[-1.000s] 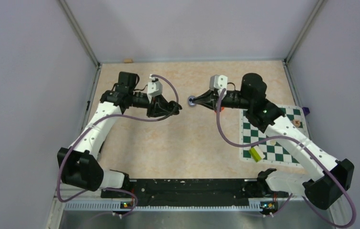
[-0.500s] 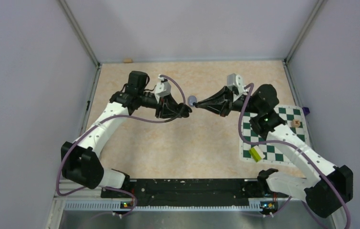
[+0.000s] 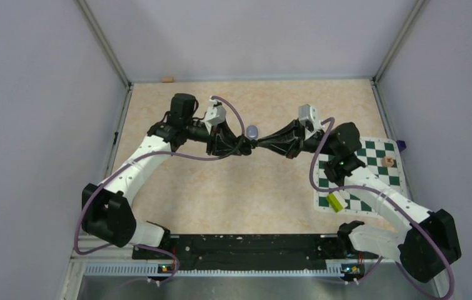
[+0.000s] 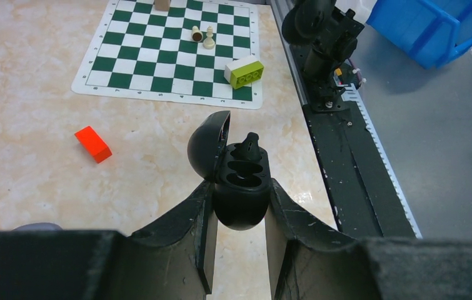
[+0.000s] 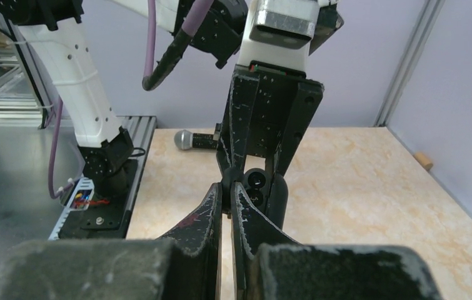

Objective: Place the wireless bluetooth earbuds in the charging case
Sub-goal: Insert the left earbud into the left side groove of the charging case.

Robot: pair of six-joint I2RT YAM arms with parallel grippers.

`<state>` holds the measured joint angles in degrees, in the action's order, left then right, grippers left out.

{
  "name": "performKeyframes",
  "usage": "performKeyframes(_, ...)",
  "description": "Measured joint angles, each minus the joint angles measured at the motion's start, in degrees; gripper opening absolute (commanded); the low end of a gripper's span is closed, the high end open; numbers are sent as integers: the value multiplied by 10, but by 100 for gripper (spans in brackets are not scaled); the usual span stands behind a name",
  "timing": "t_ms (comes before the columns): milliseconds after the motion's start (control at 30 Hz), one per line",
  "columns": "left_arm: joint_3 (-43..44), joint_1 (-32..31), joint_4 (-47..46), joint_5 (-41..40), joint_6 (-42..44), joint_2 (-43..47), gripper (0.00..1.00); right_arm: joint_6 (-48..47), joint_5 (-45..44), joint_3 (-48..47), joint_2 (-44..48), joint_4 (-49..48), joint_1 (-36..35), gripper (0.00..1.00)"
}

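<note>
Both newly tip to tip: right pincer, left pincer (around charging case).

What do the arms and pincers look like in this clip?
Left arm and right arm: white links, black joints, lilac cables. Left pincer and right pincer: black, with scuffed tapered fingers and white camera blocks.

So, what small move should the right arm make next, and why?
Probably ease the right gripper forward onto the black earbud to press it home. The left gripper holds the open charging case; that bud stands up out of the far slot, not flush, and the near slot looks empty. Whether the right gripper carries anything I cannot tell.
</note>
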<state>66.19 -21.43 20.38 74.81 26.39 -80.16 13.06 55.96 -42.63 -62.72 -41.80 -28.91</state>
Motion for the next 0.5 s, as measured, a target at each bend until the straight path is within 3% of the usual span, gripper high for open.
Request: performKeyframes(500,-12,-18,-27,3,-25,-11,0,-30,-26,10,-31,-5,-21,5)
